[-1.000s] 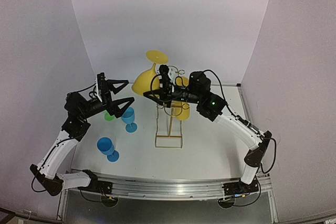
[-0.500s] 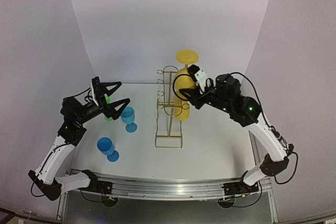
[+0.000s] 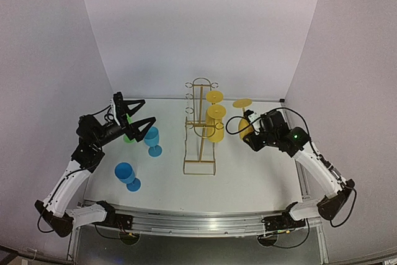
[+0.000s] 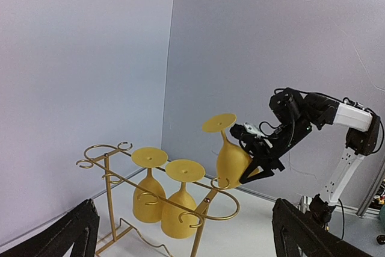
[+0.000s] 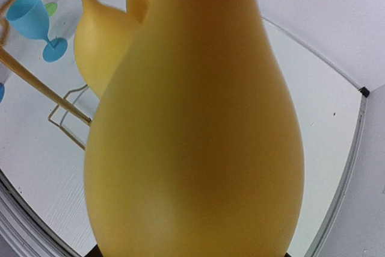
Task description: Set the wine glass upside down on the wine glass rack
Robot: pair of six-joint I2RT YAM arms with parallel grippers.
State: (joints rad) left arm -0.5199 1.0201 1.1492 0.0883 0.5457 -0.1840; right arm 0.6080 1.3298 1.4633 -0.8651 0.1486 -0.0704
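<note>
Holding the wine glass (image 4: 230,162), right claw (image 3: 249,131) now lower, near rack (image 3: 200,130).

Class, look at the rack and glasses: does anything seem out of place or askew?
One yellow glass is off the rack, held upside down and slightly tilted by the right tool, beside the two hung glasses. Nothing looks spilled or broken.
</note>
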